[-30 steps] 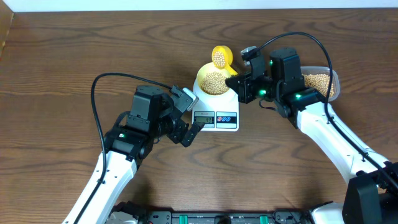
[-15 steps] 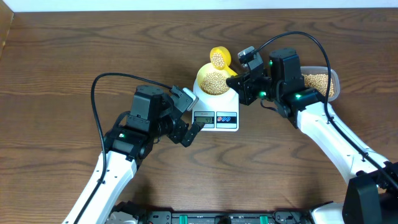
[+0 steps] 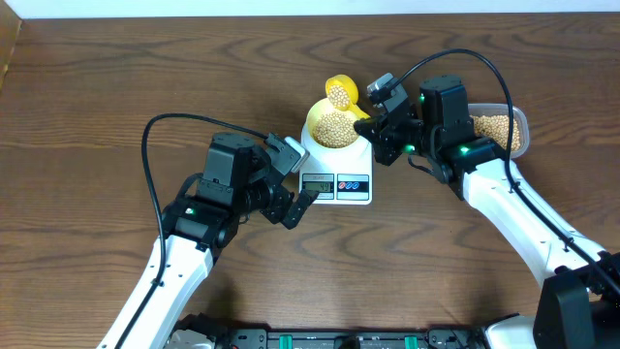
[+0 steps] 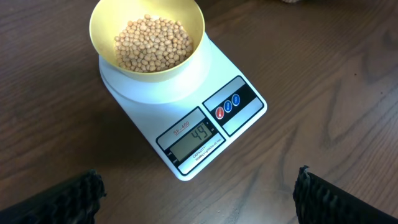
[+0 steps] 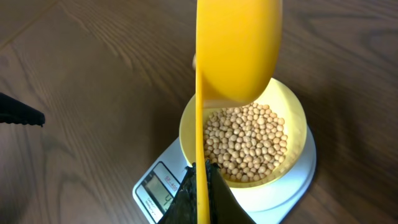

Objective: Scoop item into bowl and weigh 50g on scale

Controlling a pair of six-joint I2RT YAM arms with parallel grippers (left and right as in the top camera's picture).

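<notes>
The pale-yellow bowl (image 3: 315, 116) sits on the white scale (image 3: 339, 173) and holds a layer of tan beans (image 3: 334, 127). In the left wrist view the bowl (image 4: 99, 37), its beans (image 4: 152, 43) and the scale (image 4: 186, 118) show clearly, and the display reads 49. My right gripper (image 3: 373, 121) is shut on the handle of a yellow scoop (image 3: 341, 92), which hangs tilted over the bowl's far rim with beans in it. From the right wrist, the scoop (image 5: 239, 50) hangs on edge above the bowl (image 5: 295, 106). My left gripper (image 4: 199, 199) is open on the near side of the scale.
A clear plastic tub (image 3: 523, 126) of beans stands at the right, behind my right arm. The dark wooden tabletop (image 3: 116, 78) surrounds the scale. My left arm lies just left of the scale's front.
My right gripper has turned a little, shifting the scoop slightly over the bowl's far rim. The left arm has not moved.
</notes>
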